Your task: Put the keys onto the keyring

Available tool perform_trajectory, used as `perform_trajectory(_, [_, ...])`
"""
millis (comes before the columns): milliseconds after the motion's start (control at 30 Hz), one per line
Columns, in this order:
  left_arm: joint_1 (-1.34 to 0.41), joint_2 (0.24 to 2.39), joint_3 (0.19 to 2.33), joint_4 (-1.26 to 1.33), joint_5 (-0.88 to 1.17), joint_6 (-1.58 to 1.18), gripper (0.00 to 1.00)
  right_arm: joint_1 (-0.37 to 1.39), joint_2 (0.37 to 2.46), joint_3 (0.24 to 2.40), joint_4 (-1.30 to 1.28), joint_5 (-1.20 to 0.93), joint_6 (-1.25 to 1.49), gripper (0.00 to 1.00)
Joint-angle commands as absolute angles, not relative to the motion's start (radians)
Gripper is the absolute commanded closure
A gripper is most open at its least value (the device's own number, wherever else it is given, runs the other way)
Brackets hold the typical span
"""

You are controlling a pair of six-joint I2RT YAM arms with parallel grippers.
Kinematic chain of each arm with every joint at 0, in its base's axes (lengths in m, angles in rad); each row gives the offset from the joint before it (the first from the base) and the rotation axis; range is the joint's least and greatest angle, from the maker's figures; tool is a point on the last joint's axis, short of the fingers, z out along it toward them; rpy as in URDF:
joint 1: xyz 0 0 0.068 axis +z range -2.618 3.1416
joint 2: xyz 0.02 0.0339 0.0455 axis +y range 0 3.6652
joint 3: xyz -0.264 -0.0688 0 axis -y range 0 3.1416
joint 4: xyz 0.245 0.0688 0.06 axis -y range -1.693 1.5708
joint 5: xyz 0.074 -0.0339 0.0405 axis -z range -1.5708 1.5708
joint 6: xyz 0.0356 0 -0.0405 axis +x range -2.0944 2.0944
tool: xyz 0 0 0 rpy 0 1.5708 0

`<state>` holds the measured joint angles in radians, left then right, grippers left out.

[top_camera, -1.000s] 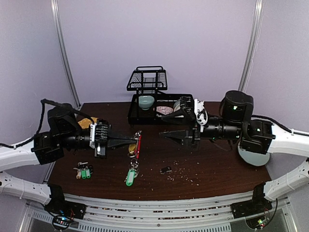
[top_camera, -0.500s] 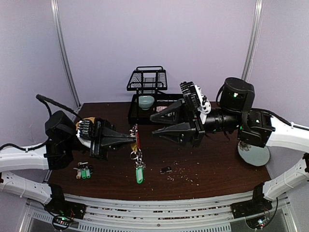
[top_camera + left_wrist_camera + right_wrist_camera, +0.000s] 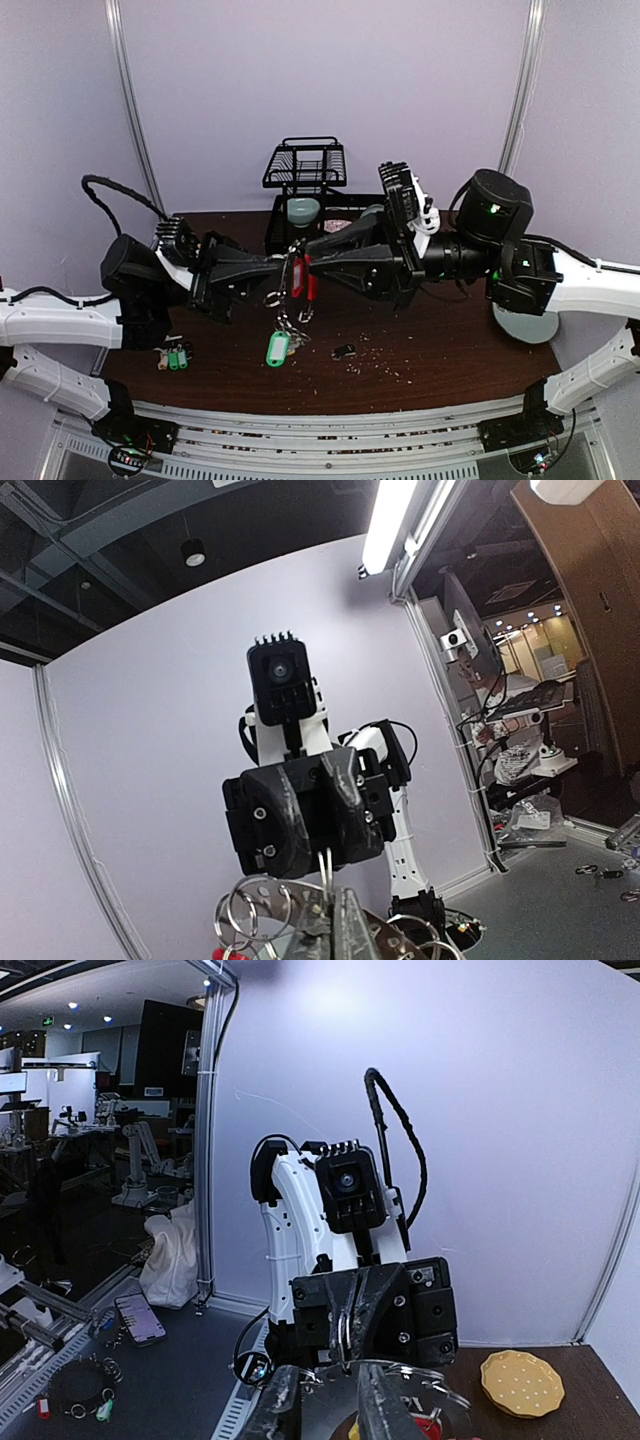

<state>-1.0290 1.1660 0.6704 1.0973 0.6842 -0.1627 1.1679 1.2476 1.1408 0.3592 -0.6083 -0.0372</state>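
Note:
The keyring (image 3: 293, 277), a metal ring with red sheathed parts and a hanging green tag (image 3: 277, 348), is held up above the table. My left gripper (image 3: 283, 268) is shut on its wire; in the left wrist view my fingertips (image 3: 345, 930) pinch the ring (image 3: 255, 908). My right gripper (image 3: 308, 262) faces it tip to tip. Its jaws (image 3: 335, 1405) stand partly apart with the ring's arc (image 3: 400, 1368) between them. Loose keys (image 3: 176, 357) with green tags lie on the table at the front left.
A black dish rack (image 3: 305, 165) with a pale bowl (image 3: 303, 210) stands at the back centre. A small dark item (image 3: 344, 351) and crumbs (image 3: 378, 356) lie at the front. A grey plate (image 3: 525, 325) is under the right arm. A yellow disc (image 3: 520, 1382) lies on the table.
Both grippers rose and came together at the table's middle. The keyring went up with the left gripper. The right jaws narrowed around the ring.

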Motion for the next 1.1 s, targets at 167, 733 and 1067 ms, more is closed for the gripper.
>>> perform_trajectory(167, [-1.040,1.165,0.744,1.095,0.667,-0.101,1.00,1.180,1.298,1.172,0.395,-0.580,-0.024,0.83])
perform_trajectory(733, [-1.054,1.107,0.762,0.884,0.633,0.109,1.00,1.187,1.274,1.173,0.390,-0.550,-0.070,0.84])
perform_trajectory(1067, [-1.055,0.983,0.884,0.370,0.485,0.754,1.00,1.184,1.233,1.167,0.211,-0.547,-0.254,0.76])
